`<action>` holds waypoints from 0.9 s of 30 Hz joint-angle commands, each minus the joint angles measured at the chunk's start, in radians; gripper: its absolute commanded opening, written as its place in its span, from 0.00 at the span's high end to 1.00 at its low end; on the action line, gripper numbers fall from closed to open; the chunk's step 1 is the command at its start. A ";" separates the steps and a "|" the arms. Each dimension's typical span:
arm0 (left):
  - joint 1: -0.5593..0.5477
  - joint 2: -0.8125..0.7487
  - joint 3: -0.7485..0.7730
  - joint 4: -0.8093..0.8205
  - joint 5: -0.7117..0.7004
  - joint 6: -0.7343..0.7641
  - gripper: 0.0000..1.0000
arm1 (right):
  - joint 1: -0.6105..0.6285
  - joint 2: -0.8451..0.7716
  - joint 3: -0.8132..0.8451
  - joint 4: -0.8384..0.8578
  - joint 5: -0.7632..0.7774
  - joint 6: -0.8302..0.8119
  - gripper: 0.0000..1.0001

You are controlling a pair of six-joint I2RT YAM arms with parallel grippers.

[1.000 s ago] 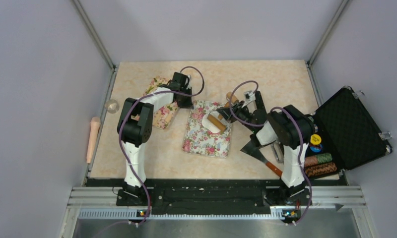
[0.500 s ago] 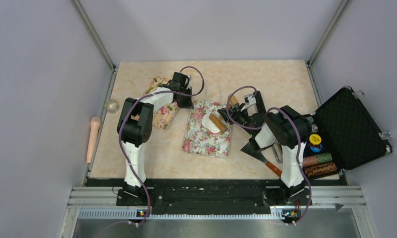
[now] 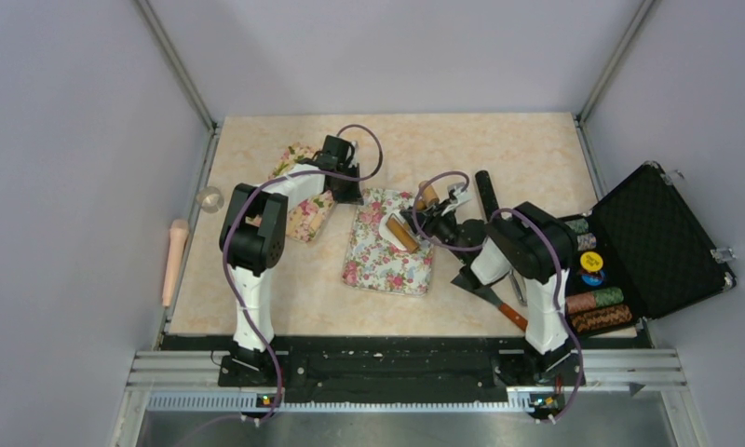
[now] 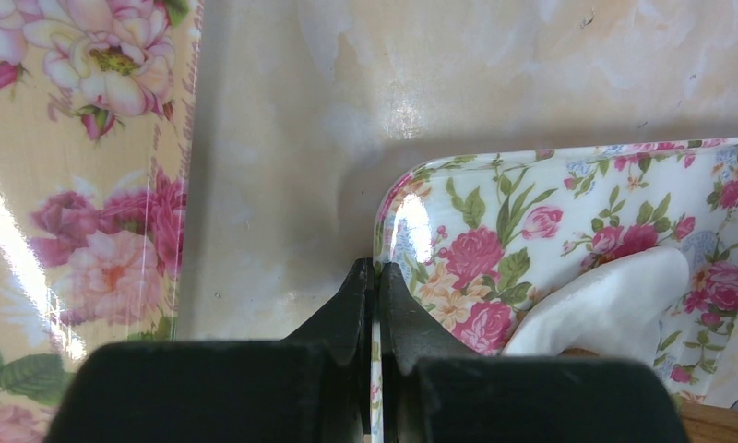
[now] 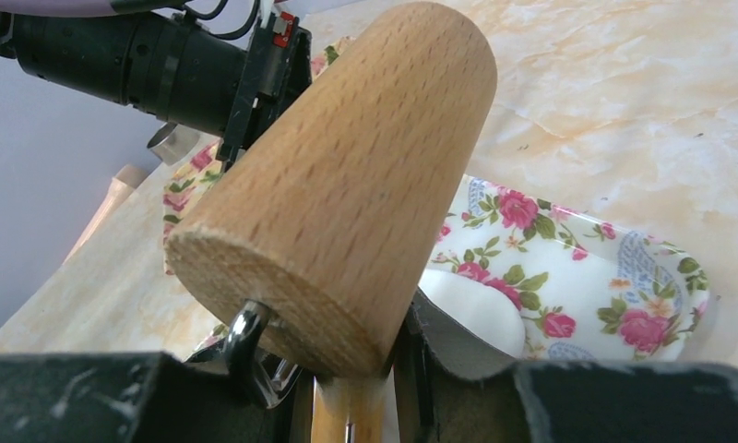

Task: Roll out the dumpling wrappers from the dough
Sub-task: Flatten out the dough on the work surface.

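Top view: the right tool [image 3: 421,216] grips a thick beech-wood rolling pin [image 3: 404,233] over the white dough [image 3: 390,221] on the rose-patterned rectangular tray [image 3: 387,265]. Left wrist: the left tool [image 4: 373,277] is closed on the tray's rim. Right wrist: the dough seems thick, not yet a flat wrapper, so most rolling remains.

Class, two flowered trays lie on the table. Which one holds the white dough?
The white rose-patterned tray at centre: the dough lies on it under the rolling pin. The yellow tray shows none.

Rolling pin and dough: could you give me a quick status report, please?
Left gripper shut on tray rim. Right gripper shut on rolling pin, over dough on tray. Nothing seen in the way.
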 commanded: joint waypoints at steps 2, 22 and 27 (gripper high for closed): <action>-0.007 -0.027 -0.033 -0.068 0.013 -0.007 1.00 | 0.072 0.112 -0.044 -0.082 -0.013 -0.097 1.00; -0.007 -0.046 -0.045 -0.059 0.008 -0.008 1.00 | 0.119 0.092 0.002 -0.057 -0.106 -0.031 1.00; -0.008 -0.037 -0.041 -0.056 0.018 -0.009 1.00 | 0.060 -0.072 0.013 -0.026 -0.160 0.007 1.00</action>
